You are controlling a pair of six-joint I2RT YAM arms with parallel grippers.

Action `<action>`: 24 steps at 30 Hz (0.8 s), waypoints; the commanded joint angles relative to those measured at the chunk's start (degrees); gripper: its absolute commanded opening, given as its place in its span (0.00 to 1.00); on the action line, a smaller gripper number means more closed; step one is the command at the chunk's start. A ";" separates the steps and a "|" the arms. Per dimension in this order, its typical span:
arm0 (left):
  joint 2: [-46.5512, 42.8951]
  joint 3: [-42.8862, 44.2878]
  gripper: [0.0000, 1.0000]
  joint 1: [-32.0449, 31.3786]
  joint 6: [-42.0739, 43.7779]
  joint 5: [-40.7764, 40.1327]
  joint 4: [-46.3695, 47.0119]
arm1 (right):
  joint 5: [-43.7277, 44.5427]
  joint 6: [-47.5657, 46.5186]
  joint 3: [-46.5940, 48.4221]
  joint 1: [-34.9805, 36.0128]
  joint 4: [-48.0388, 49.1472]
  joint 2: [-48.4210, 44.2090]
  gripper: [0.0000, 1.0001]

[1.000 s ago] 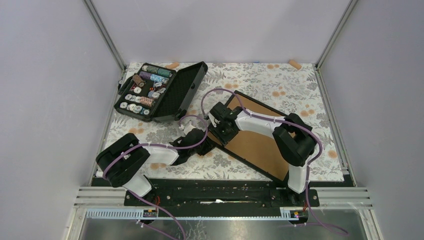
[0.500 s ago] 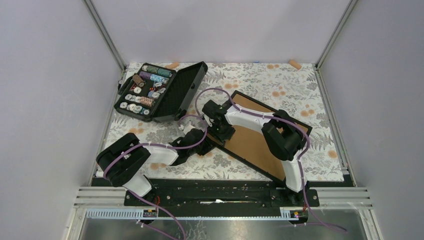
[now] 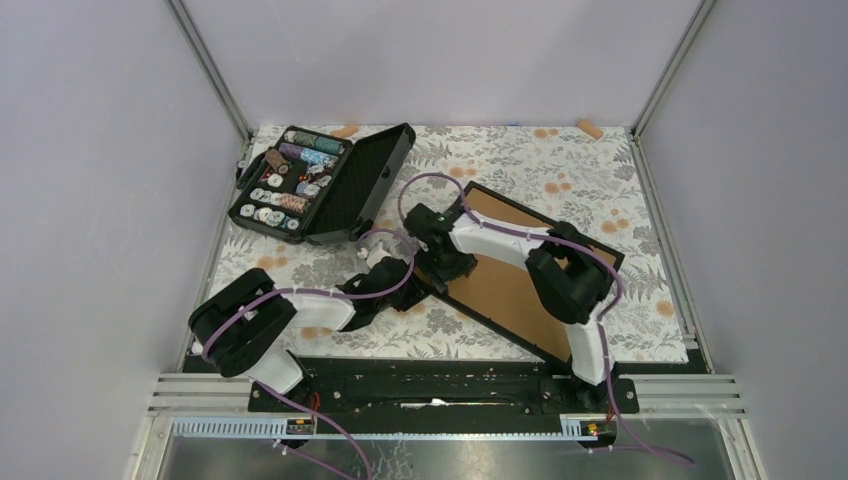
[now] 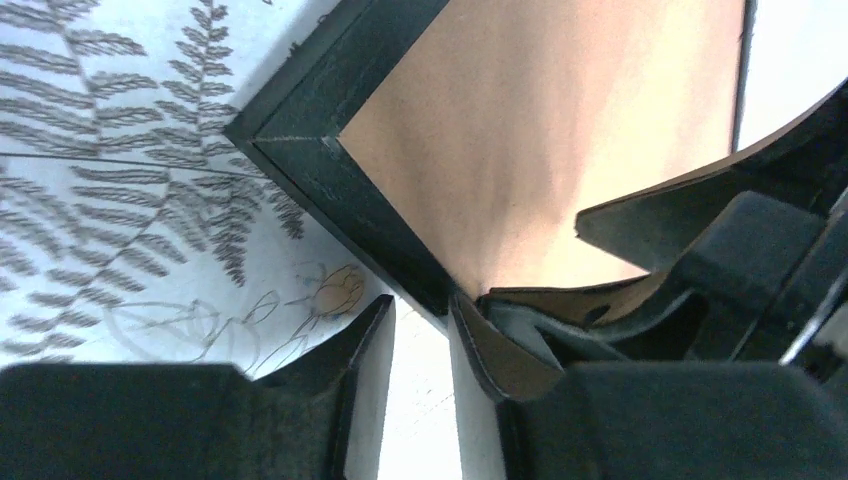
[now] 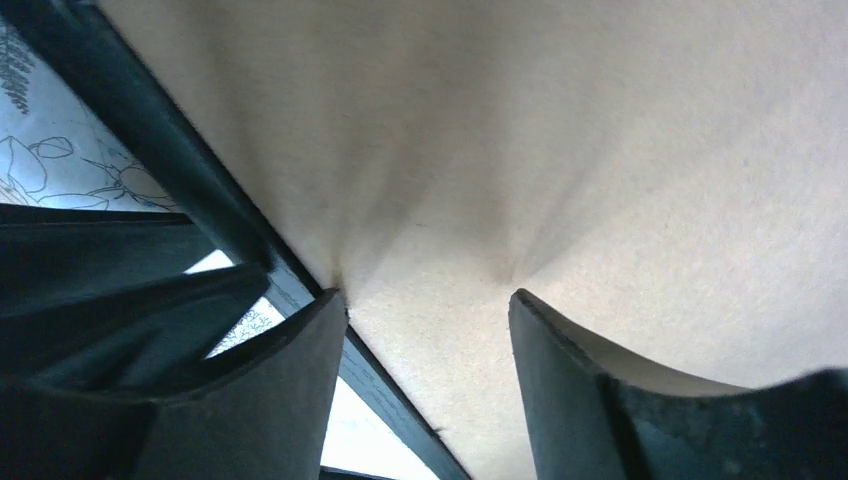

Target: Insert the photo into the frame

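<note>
The frame (image 3: 505,295) lies back up on the floral table, its brown board showing inside a thin black rim. The photo is not in view. My left gripper (image 3: 407,268) is at the frame's left corner; in the left wrist view its jaws (image 4: 420,322) stand a narrow gap apart, tips against the black rim (image 4: 300,130). My right gripper (image 3: 450,268) is open, its fingertips down on the brown board (image 5: 560,130) just inside the rim (image 5: 170,170). Its jaws (image 5: 430,300) hold nothing.
An open black case of poker chips (image 3: 320,182) lies at the back left. Two small orange pieces (image 3: 346,130) (image 3: 590,128) lie at the back edge. The two grippers are close together at the frame's left corner. Grey walls surround the table.
My right elbow has moved left, then settled, while the gripper has barely moved at the frame's left corner. My left arm has barely moved.
</note>
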 commanded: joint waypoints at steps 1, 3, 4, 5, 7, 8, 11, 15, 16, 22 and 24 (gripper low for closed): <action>-3.62 -3.08 0.35 0.12 10.30 -3.30 -19.98 | 2.28 8.62 -10.27 -0.19 11.31 -6.63 0.73; -9.70 -3.14 0.40 -0.39 14.51 -3.74 -19.47 | 5.69 11.16 -12.79 -1.42 12.01 -12.69 0.79; -12.58 -3.01 0.44 -0.52 16.38 -3.43 -19.45 | 7.63 12.52 -14.23 -2.37 12.29 -15.37 0.83; -15.58 -2.77 0.49 -0.58 18.36 -2.48 -19.10 | 9.75 14.29 -15.93 -3.61 12.71 -18.22 0.87; -21.17 -1.84 0.59 -0.80 22.00 -0.46 -19.23 | 12.41 17.93 -19.76 -7.63 13.40 -23.34 0.93; -23.29 -1.36 0.64 -0.83 23.50 0.89 -19.16 | 13.12 20.01 -21.72 -9.97 13.61 -25.73 0.96; -28.44 0.63 0.74 -0.83 27.57 4.81 -19.98 | 13.49 25.99 -28.11 -19.30 13.78 -32.58 1.00; -32.28 4.90 0.85 -0.74 32.85 8.05 -23.67 | 6.93 30.66 -40.39 -38.43 18.56 -43.84 1.00; -32.59 6.31 0.86 -0.72 33.62 8.75 -24.81 | 5.37 31.49 -42.82 -42.90 19.96 -46.10 1.00; -32.26 13.93 0.89 -0.62 39.89 12.42 -30.47 | 5.33 33.65 -49.54 -61.35 21.50 -51.16 1.00; -32.53 15.53 0.89 -0.56 41.24 12.41 -31.69 | 7.27 34.29 -50.35 -64.65 21.69 -50.74 0.97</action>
